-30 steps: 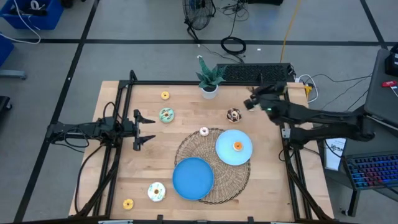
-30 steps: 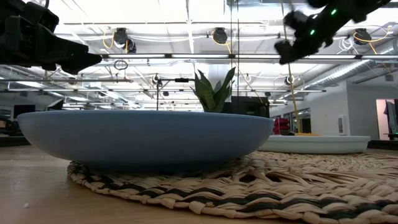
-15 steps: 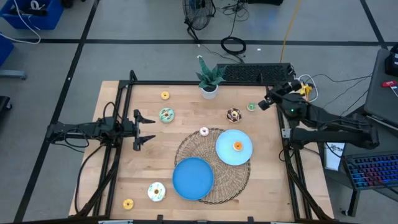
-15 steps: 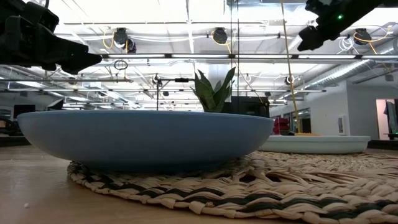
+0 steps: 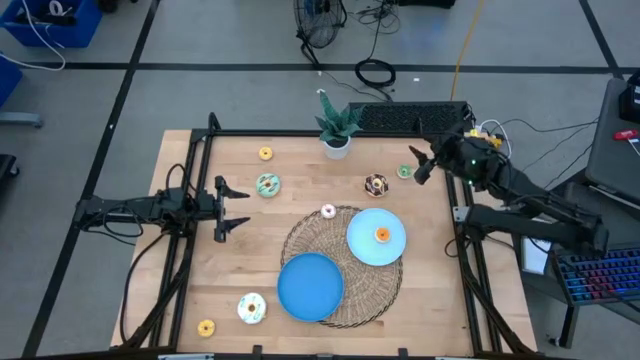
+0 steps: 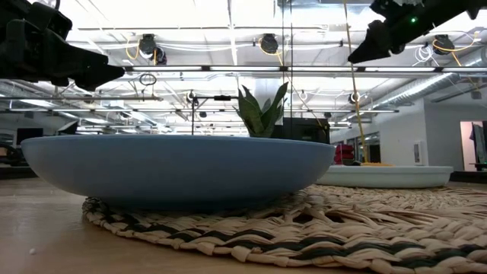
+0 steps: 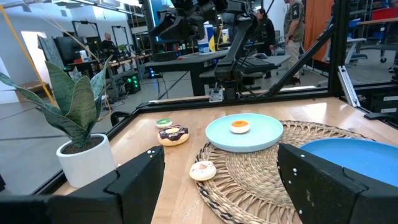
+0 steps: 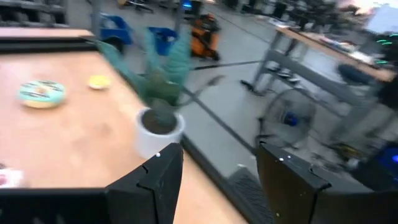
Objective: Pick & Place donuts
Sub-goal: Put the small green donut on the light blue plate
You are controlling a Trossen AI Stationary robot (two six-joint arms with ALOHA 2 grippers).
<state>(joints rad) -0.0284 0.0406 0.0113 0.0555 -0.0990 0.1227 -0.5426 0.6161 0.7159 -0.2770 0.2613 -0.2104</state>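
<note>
- Right gripper (image 5: 418, 168) is up in the air over the far right corner of the light wooden table (image 5: 300, 230), just beside the little green-iced donut (image 5: 404, 172). Fingers are spread with nothing between them.
- Left gripper (image 5: 232, 207) sits out over the left side of the table, fingers wide apart and empty, pointing toward the middle.
- No brand names, labels or writing I can actually read anywhere.
- Donuts are scattered all over: an orange one (image 5: 381, 235) sits on the pale blue round plate (image 5: 362, 243); a chocolate-brown one (image 5: 376, 184) and a pink one (image 5: 328, 211) lie near the woven round mat (image 5: 372, 290); a teal one (image 5: 267, 185) and a small yellow one (image 5: 265, 153) are toward the far left.
- Near the front left edge there's a cream-and-teal donut (image 5: 251, 308) and another yellow one (image 5: 206, 327), that one close to the table's lip.
- The darker blue round plate (image 5: 310, 285) is bare on the mat.
- The potted spiky green plant in a white pot (image 5: 336, 128) stands at the far edge.
- Lots of open wood on the left half and along the right edge.
</note>
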